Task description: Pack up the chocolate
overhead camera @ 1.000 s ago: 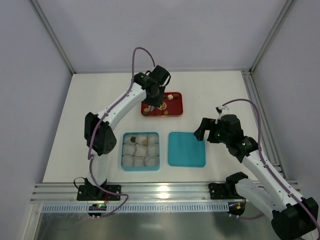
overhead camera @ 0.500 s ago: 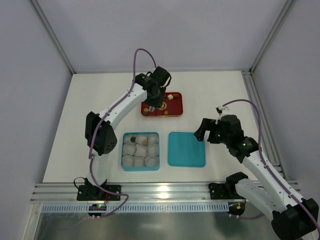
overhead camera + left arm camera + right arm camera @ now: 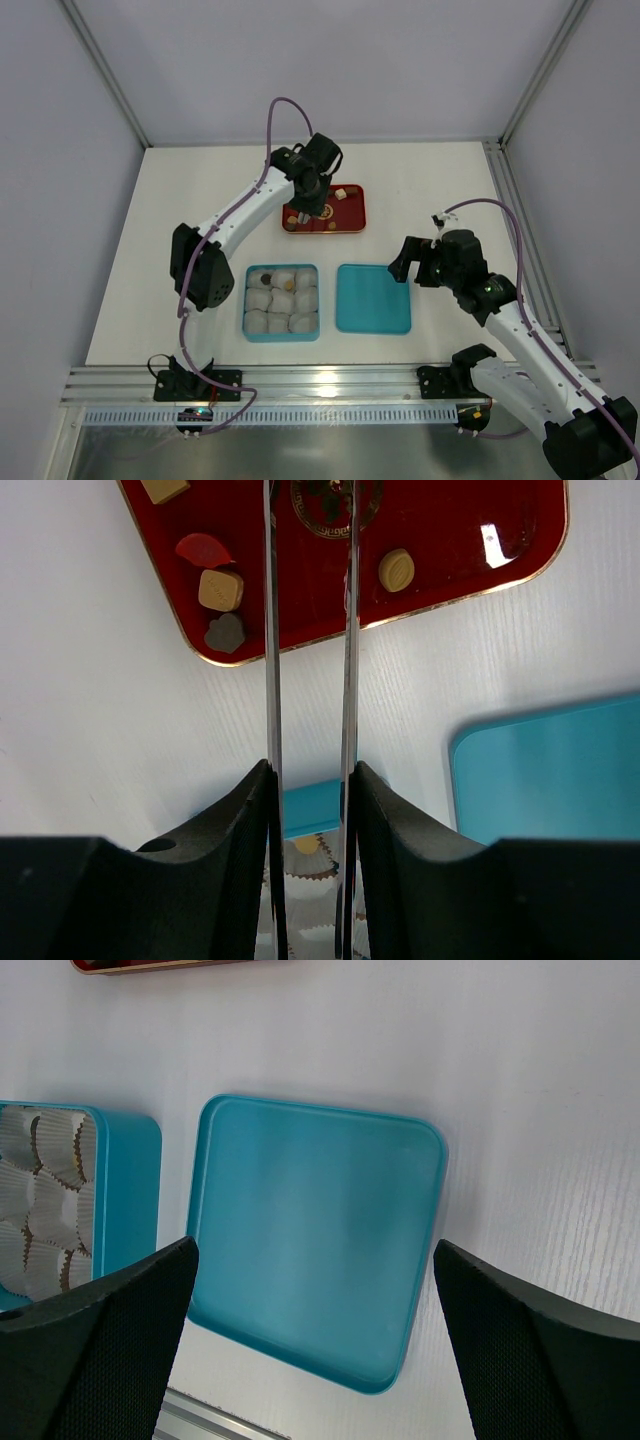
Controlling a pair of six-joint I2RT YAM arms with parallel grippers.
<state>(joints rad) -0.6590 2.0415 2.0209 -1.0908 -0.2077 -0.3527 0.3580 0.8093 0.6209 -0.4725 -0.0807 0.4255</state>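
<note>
Nearest us, the teal box (image 3: pixel 282 302) and the teal lid (image 3: pixel 373 298) lie side by side, with a narrow strip of bare white table (image 3: pixel 150 250) between their facing edges. The box holds white paper cups (image 3: pixel 45 1190), and a few chocolate pieces (image 3: pixel 266 279) sit toward its far side. The right gripper (image 3: pixel 315 1250) hangs over the lid, fingers spread wide and empty. To the lid's right the table lies open.

Past a band of bare table lies the red tray (image 3: pixel 450 540), its gold near rim apart from both box and lid. More chocolate pieces rest loose on it, most clustered toward one corner and a round tan piece (image 3: pixel 397 570) on its own. The left gripper (image 3: pixel 305 208) reaches over the tray. Its thin blades stand a narrow gap apart with nothing between them along the length we see; their tips are cut off at the wrist view's edge. Open table flanks the tray up to the far wall (image 3: pixel 320 70).
</note>
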